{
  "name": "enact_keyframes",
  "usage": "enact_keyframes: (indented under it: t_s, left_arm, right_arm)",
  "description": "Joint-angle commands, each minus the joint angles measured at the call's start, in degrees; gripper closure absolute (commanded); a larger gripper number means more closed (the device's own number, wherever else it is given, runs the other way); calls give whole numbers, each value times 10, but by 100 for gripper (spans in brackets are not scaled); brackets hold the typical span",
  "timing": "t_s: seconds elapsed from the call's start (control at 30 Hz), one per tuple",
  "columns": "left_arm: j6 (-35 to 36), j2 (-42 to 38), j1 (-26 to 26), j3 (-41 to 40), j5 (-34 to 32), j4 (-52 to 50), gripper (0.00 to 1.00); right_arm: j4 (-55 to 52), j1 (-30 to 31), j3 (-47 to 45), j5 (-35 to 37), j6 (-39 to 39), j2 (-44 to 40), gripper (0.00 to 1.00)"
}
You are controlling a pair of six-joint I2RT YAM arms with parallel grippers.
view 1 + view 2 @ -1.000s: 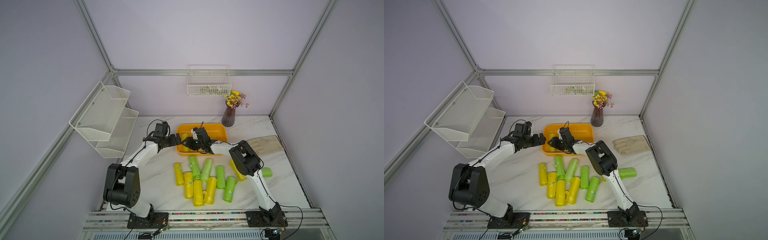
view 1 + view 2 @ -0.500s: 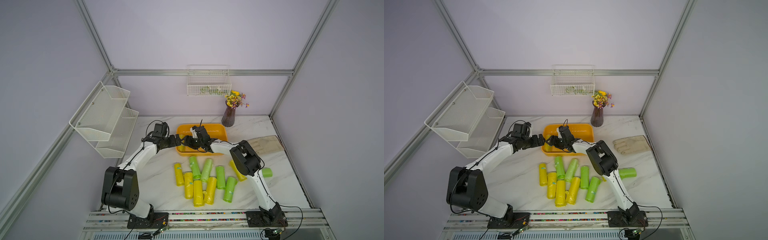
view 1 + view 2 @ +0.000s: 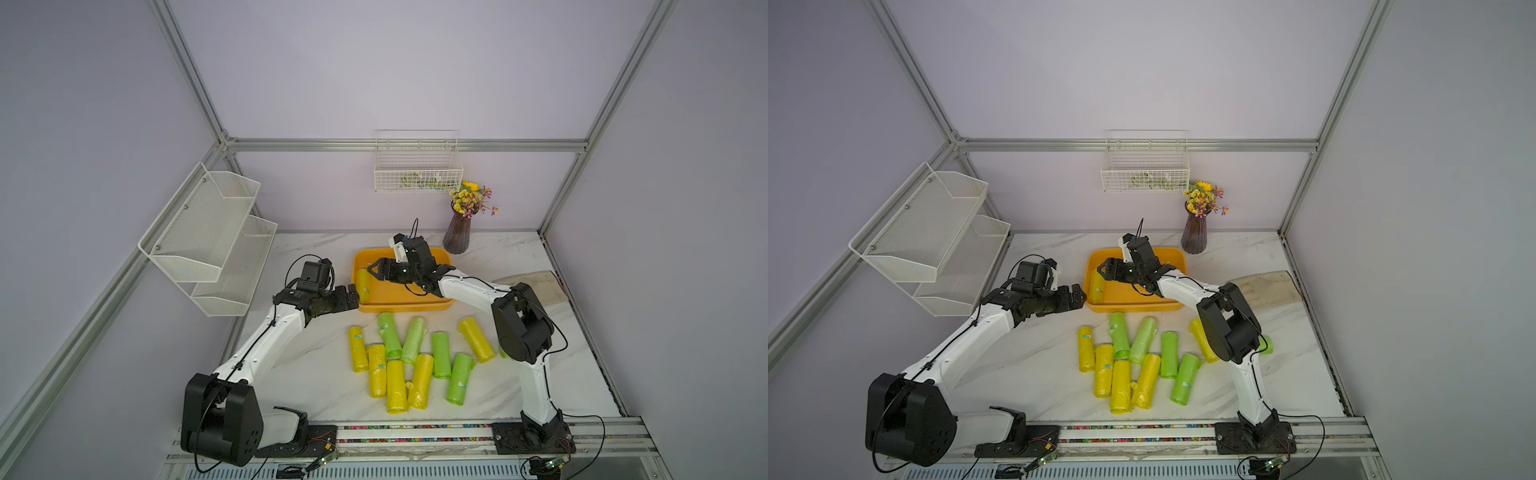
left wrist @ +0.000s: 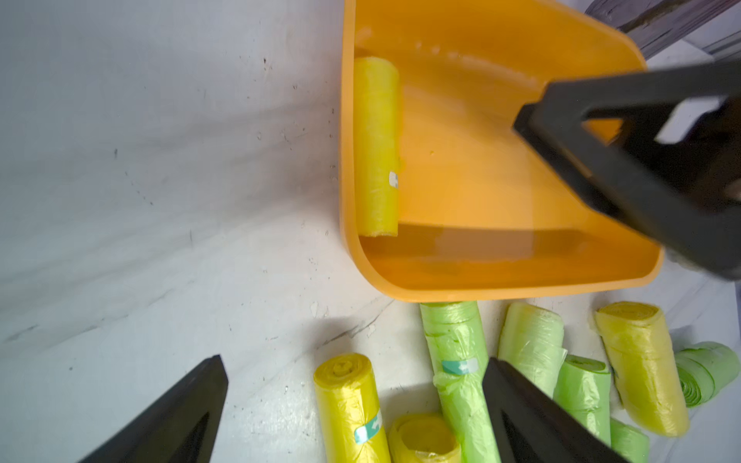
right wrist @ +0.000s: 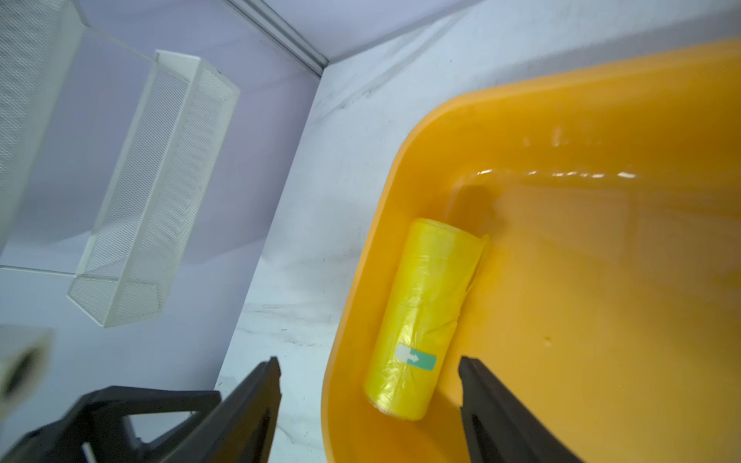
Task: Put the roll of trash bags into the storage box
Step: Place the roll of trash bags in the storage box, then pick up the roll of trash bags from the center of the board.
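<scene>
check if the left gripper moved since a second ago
yes, the left gripper slid slightly toward the table's front edge, now beside the storage box's near corner

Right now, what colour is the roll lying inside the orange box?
The roll is yellow, with a small white-and-green sticker. The right wrist view shows it best.

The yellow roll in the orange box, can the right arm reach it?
Probably yes. The right gripper hangs open just above the yellow roll, nothing between them. The roll lies against the storage box wall, which might crowd one finger.
</scene>
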Motion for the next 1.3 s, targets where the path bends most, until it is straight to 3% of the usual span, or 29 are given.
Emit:
enact_keyframes:
  t_s: [0.0, 0.23, 0.5, 0.87, 1.03, 1.27]
  left_arm:
    - [-36, -10, -24, -24, 16, -16, 1]
    - [-85, 15, -74, -71, 21, -20, 5]
    - [-117, 54, -96, -79, 0, -27, 9]
    - [-152, 107, -117, -89, -17, -16, 31]
    - [-158, 115, -124, -92, -21, -9, 46]
    - [-159, 120, -124, -92, -26, -6, 60]
  right_arm:
    - [-39, -26, -30, 21, -58, -66, 24]
    - [-78, -68, -121, 36, -113, -177, 23]
    - [-82, -99, -217, 33, -133, -252, 23]
    - [-66, -136, -291, 29, -111, -292, 22]
    - [-66, -147, -304, 29, -110, -311, 23]
    - [-66, -156, -316, 30, -107, -319, 23]
